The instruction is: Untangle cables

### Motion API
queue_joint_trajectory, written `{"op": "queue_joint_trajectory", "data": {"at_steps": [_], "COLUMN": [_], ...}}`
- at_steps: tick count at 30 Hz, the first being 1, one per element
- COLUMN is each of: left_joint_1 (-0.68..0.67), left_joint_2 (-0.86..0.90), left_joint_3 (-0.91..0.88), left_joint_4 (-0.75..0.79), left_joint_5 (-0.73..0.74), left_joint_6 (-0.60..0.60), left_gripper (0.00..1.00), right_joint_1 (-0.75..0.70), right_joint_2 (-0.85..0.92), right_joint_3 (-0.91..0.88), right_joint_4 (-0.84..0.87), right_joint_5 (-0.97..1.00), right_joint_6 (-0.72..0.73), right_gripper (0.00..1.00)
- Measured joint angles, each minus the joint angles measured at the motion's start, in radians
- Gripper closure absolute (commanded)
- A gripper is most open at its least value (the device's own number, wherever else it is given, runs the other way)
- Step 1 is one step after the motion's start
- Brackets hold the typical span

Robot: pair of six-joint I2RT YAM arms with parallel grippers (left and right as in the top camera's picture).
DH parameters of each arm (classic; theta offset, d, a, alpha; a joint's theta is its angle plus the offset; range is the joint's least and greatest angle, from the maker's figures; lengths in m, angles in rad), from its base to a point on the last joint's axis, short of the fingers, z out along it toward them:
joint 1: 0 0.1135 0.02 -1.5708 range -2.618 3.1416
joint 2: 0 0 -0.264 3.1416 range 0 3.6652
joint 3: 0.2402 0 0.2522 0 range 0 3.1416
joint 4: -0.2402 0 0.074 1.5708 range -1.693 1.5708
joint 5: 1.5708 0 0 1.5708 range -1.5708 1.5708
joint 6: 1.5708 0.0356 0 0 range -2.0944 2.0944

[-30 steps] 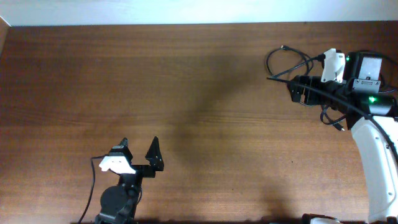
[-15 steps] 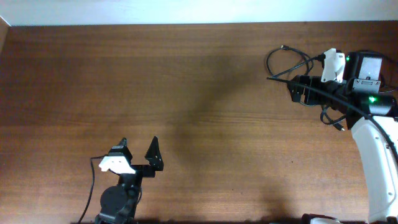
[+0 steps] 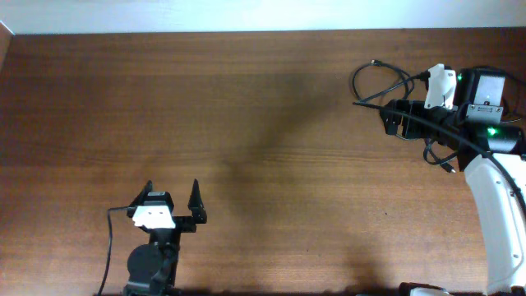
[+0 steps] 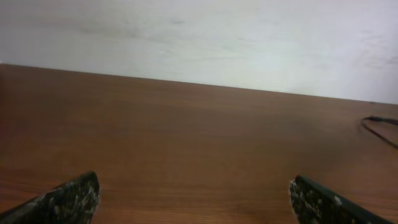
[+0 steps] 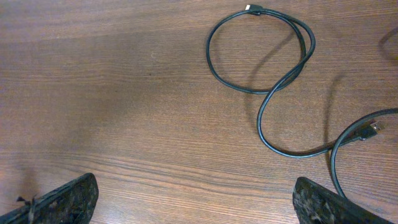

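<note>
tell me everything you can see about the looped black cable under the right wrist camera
The cable is a thin, black, flexible-looking cord lying flat on the wooden table. Its small metal-tipped plug sits at the top of a round loop. The cord crosses itself at the loop's lower right, bends into an S and ends in a second plug short of the right edge. Nothing grips it, and only the table plainly touches it.
</note>
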Motion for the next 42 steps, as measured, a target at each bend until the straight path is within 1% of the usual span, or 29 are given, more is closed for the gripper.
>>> {"op": "queue_joint_trajectory", "data": {"at_steps": [5,12,17,26,42], "left_joint_1": [0.031,0.031,0.033,0.143,0.145], "left_joint_2": [0.000,0.000,0.000,0.000,0.000], "left_joint_3": [0.000,0.000,0.000,0.000,0.000], "left_joint_4": [0.000,0.000,0.000,0.000,0.000], "left_joint_5": [-0.001,0.000,-0.001,-0.001,0.000], "left_joint_6": [0.062,0.082,0.085,0.085,0.085], "left_gripper": [0.01,0.01,0.01,0.01,0.01], "right_joint_1": [0.000,0.000,0.000,0.000,0.000], "right_joint_2": [0.000,0.000,0.000,0.000,0.000], "right_joint_3": [0.000,0.000,0.000,0.000,0.000], "right_joint_4": [0.000,0.000,0.000,0.000,0.000], "right_joint_5": [0.000,0.000,0.000,0.000,0.000], "right_joint_6": [0.000,0.001,0.000,0.001,0.000], "right_gripper": [0.01,0.01,0.01,0.01,0.02]}}
